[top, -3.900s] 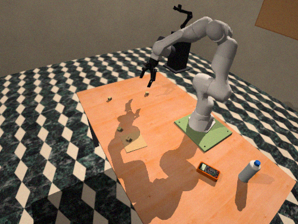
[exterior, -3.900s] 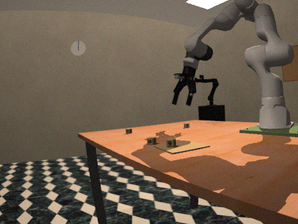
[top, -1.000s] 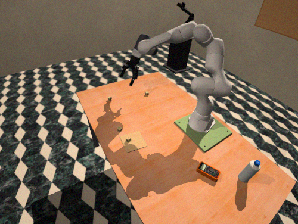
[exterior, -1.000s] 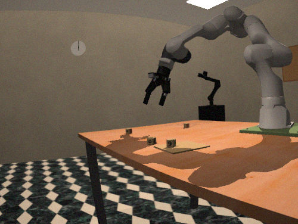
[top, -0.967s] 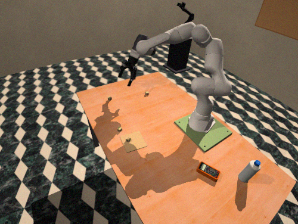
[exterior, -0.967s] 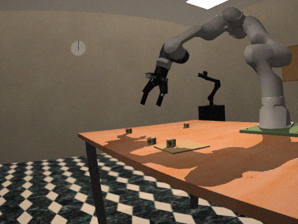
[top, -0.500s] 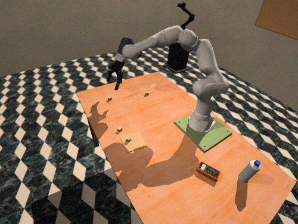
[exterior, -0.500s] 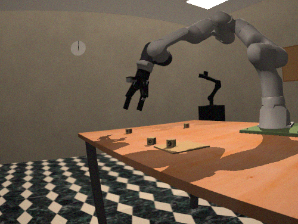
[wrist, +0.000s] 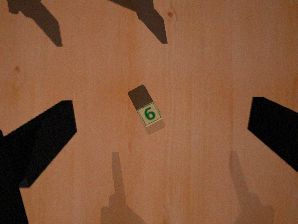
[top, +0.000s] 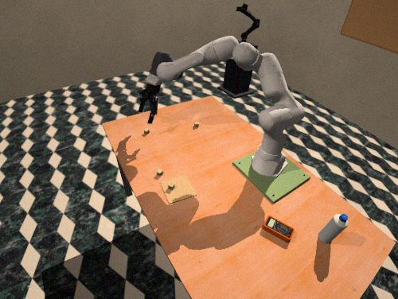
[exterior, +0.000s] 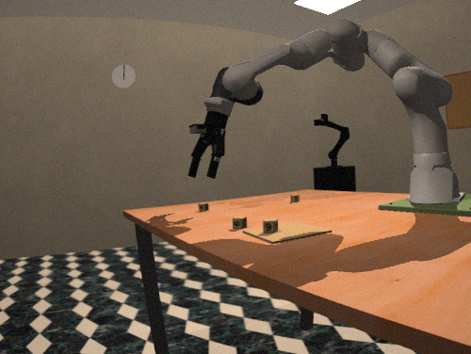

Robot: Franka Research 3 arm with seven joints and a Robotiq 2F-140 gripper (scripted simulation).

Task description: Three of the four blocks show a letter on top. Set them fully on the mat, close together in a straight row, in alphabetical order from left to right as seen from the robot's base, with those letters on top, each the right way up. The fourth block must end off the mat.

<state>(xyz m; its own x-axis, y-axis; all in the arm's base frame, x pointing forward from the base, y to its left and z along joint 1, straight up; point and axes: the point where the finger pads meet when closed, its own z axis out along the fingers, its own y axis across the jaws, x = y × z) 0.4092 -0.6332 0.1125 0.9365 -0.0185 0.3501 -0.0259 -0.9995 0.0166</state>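
wooden table [top: 239, 246]; the gripper [exterior: 203, 168] hangs wide apart and empty above the 6 block [wrist: 150, 114].

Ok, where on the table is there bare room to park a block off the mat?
Bare wood lies between the mat and the green base plate, and in the wide front stretch left of the multimeter and bottle. It's tighter by the mat's far corner, where one block sits beside it and another sits on it.
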